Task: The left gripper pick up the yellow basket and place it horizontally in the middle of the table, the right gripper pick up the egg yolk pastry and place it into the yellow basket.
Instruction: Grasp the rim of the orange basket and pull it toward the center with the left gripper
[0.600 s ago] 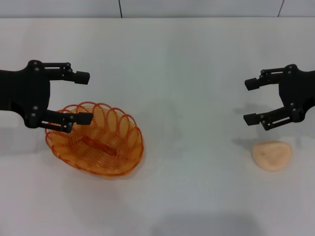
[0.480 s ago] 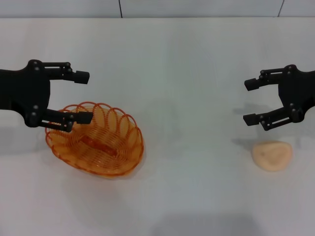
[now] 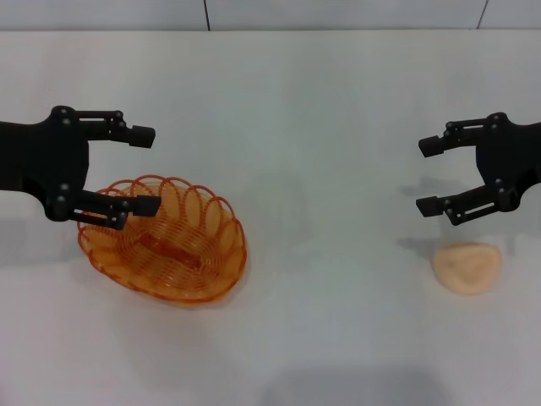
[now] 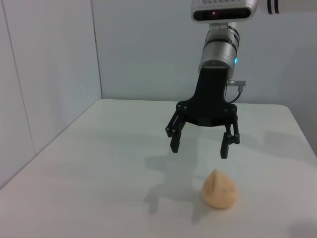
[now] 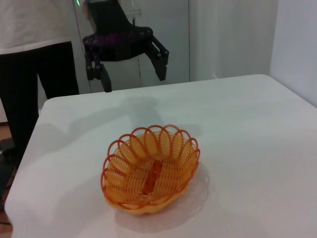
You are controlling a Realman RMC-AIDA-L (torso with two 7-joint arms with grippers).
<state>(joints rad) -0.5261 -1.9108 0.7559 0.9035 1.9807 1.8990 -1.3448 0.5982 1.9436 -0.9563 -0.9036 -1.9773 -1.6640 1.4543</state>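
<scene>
Hovering with its fingers spread wide, the left end effector (image 3: 142,170) hangs above the far left rim of the basket (image 3: 165,238), which sits on the table (image 3: 304,101) well left of centre. Closing on those thin loops off-centre could tip or drag the basket rather than lift it. The right end effector (image 3: 429,176), also open, waits just above the pastry (image 3: 467,268), holding nothing.

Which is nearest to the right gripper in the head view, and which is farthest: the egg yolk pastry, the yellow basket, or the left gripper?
From the right gripper:
1. Egg yolk pastry, just below it, at right.
2. Yellow basket, across the table, at left.
3. Left gripper, over the basket's far-left rim.
</scene>
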